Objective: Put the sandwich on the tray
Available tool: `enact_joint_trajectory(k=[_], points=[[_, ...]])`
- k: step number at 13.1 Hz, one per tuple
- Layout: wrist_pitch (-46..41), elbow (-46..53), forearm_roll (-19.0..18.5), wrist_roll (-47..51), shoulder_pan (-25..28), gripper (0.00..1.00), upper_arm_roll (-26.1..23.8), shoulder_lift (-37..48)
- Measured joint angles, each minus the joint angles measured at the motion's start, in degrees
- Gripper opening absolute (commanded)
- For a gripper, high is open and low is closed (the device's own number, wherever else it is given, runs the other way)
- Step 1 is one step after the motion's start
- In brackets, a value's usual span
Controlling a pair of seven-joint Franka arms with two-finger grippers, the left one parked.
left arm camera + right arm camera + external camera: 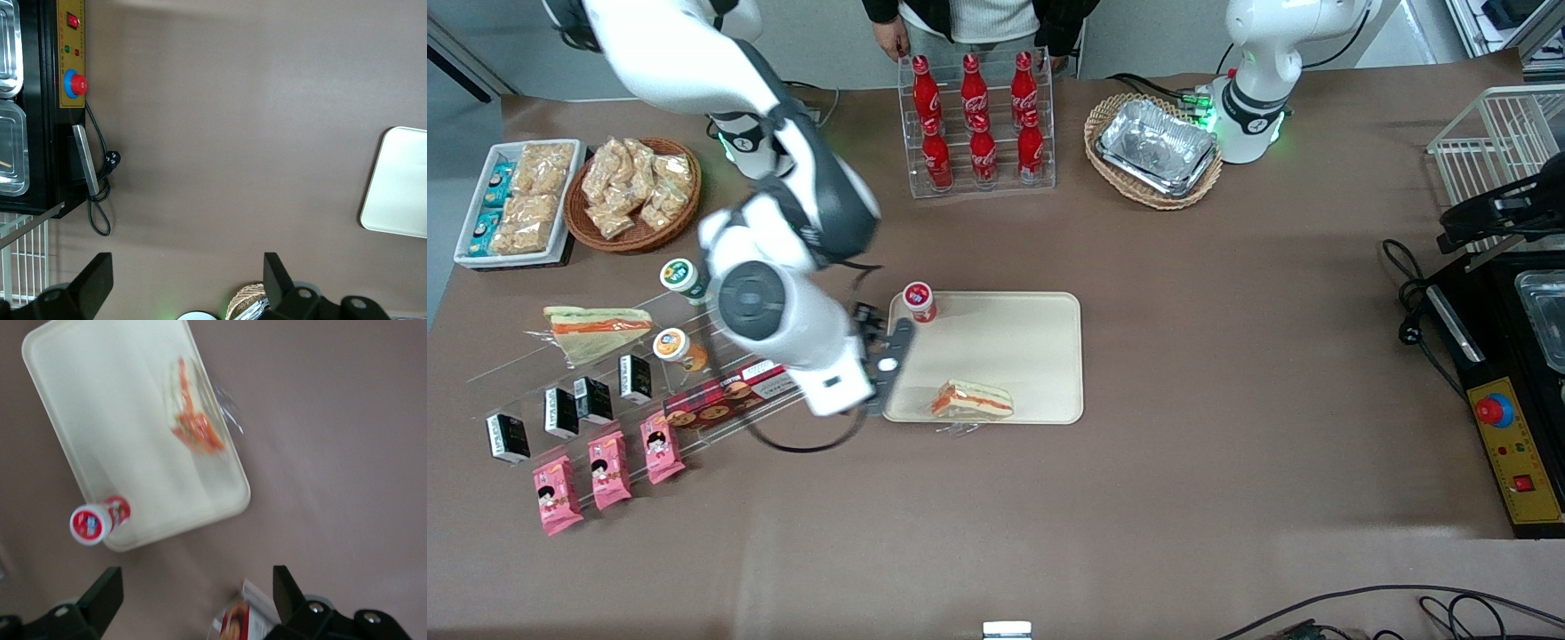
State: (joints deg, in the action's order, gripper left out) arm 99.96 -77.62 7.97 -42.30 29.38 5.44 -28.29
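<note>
The right arm is reaching out from its base and bending down over the table, its forearm and wrist hanging low and angling toward the front camera. The gripper [891,360] is hovering above the table surface, holding nothing, its two fingers [100,597] spreading wide apart, with empty space between them.

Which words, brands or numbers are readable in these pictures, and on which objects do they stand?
"Coca-Cola" script: only partly legible on the red bottles in the clear rack.
Red-capped cup on the tray: label too blurred.
Pink packets, black cartons, biscuit box: print too small.
Sandwich wrap: no text visible.
The end effector, open, hangs beside the tray: no text.
</note>
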Motion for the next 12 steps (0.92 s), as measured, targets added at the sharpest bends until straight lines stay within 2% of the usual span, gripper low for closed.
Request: enact_joint_trajectory(k=[4,6,12], points=[[-8.4,0.0,0.0,17.2,-2.2,1.00,4.8,6.2],[-11.5,-0.1,0.0,22.8,-2.1,1.00,8.0,8.7],[-11.8,-2.2,-1.8,25.1,-2.5,1.00,21.1,15.1]])
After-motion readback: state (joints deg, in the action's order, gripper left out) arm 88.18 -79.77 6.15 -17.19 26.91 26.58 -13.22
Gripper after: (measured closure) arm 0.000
